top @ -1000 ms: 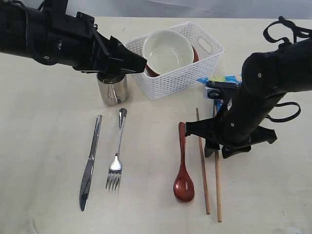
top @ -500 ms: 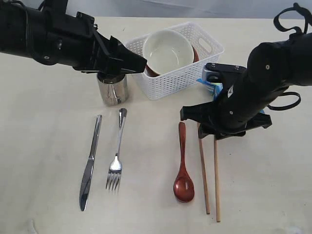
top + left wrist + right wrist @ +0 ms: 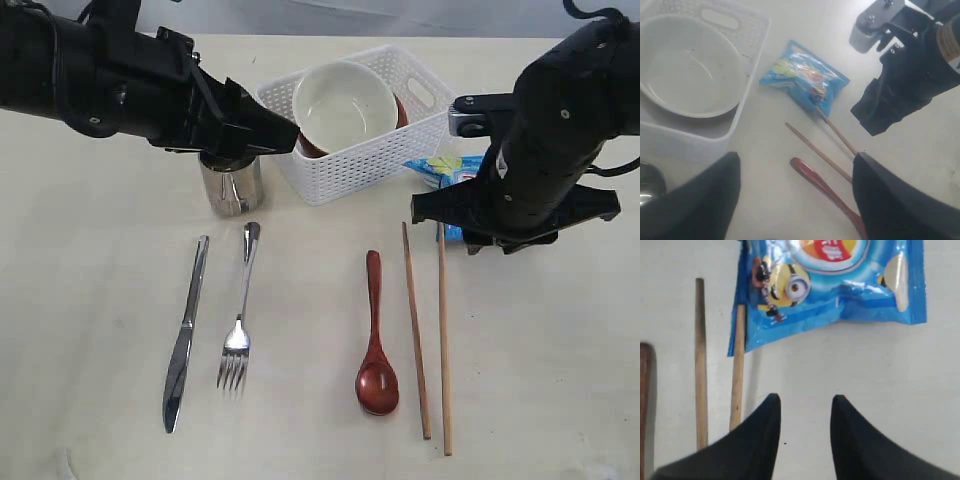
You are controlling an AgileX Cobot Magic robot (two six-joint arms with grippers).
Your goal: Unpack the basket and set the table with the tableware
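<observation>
Now:
- Chopsticks (image 3: 416, 330) are lying side by side on the table (image 3: 90, 300), upper ends just beside the right gripper (image 3: 804, 407); one tip is overlapping the bag (image 3: 840, 275) edge.
- Bowl (image 3: 345, 100) is sitting in the basket (image 3: 360, 165), next to the left gripper (image 3: 796, 162); cup (image 3: 230, 185) is standing under it.
- Right arm is hanging over the bag, pointing down; left arm is reaching in high over the cup.
- Right jaws are standing apart, gripping nothing; left jaws are spread wide, also empty.
</observation>
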